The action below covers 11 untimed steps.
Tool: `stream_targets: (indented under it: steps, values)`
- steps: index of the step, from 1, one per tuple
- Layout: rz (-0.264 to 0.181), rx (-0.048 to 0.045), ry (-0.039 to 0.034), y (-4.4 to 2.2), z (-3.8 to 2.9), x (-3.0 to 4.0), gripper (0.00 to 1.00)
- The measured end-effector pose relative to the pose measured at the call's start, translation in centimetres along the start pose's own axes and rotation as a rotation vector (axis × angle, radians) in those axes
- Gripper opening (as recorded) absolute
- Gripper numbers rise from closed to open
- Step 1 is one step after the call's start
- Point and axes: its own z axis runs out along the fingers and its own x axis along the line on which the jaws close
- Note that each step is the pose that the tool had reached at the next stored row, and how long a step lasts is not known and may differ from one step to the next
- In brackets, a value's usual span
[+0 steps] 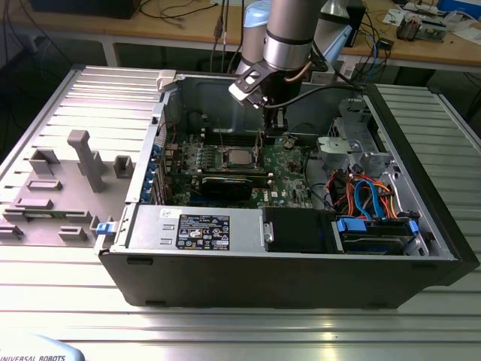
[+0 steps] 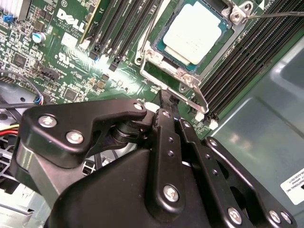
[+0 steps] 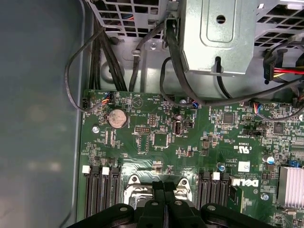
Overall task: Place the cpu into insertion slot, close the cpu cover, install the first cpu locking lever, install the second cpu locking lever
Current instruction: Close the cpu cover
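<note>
The cpu (image 2: pixel 194 31), a square chip with a pale silvery top, lies flat in the insertion slot (image 2: pixel 153 56) on the green motherboard; in the exterior view the cpu (image 1: pixel 240 156) sits mid-board. The cpu cover (image 2: pixel 223 53), a silver frame, stands raised open beside the chip. A thin wire locking lever (image 2: pixel 275 14) sticks out from one socket corner. Two thin rods (image 1: pixel 260 143) stand upright beside the socket. My gripper (image 2: pixel 166 100) hovers at the socket's edge, fingers pressed together with nothing seen between them. Its fingers (image 3: pixel 158 197) point at the socket's metal bracket (image 3: pixel 135 191).
The open computer case (image 1: pixel 421 248) surrounds the board with steel walls. Black memory slots (image 2: pixel 121 33) flank the socket. A black graphics card (image 1: pixel 225 184) lies in front of it. Loose black cables (image 3: pixel 99 61), a drive cage (image 3: pixel 221 35) and coloured cables (image 1: pixel 361 197) sit nearby.
</note>
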Motion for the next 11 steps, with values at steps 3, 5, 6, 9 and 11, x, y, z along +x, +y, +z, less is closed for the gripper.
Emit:
stream_targets:
  steps: [3,5,6,9,11]
  values:
    - [0.000,0.0000,0.0000,-0.31,0.01,0.02,0.11]
    - [0.000,0.0001,-0.0001,-0.45,0.01,0.03,0.11]
    - [0.000,0.0000,0.0000,-0.48,0.02,0.03,0.11]
    - [0.000,0.0000,0.0000,-0.52,0.02,0.03,0.11]
    - [0.000,-0.0002,0.0004,-0.64,0.13,0.05,0.11]
